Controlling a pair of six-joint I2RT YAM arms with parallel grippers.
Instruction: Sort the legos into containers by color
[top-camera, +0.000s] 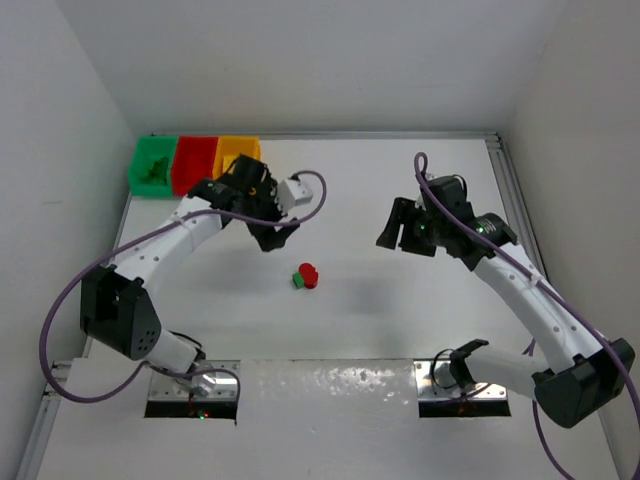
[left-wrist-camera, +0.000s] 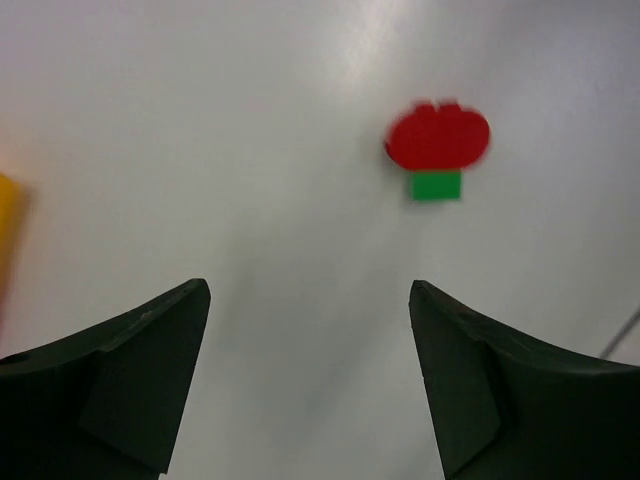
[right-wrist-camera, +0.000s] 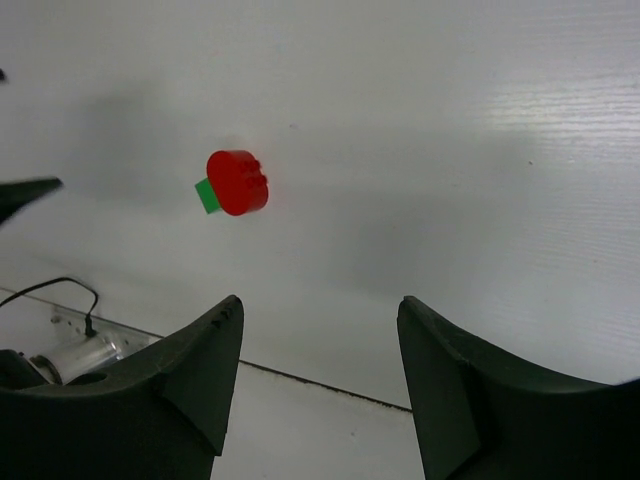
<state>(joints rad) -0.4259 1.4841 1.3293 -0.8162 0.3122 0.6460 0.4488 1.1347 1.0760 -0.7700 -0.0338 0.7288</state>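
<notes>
At the far left corner of the table (top-camera: 380, 320) stand the green bin (top-camera: 150, 160), red bin (top-camera: 193, 165) and yellow bin (top-camera: 238, 150) in a row, with green pieces in the green one. Just in front of them the left gripper (left-wrist-camera: 310, 295) hangs with its jaws spread wide and nothing between them. A rounded red brick (top-camera: 311, 274) with a small green brick (top-camera: 298, 281) touching its side lies on the table near that gripper, ahead of its fingertips. Further right, well apart from the bricks, the right gripper (right-wrist-camera: 320, 305) hangs with its jaws apart and empty.
</notes>
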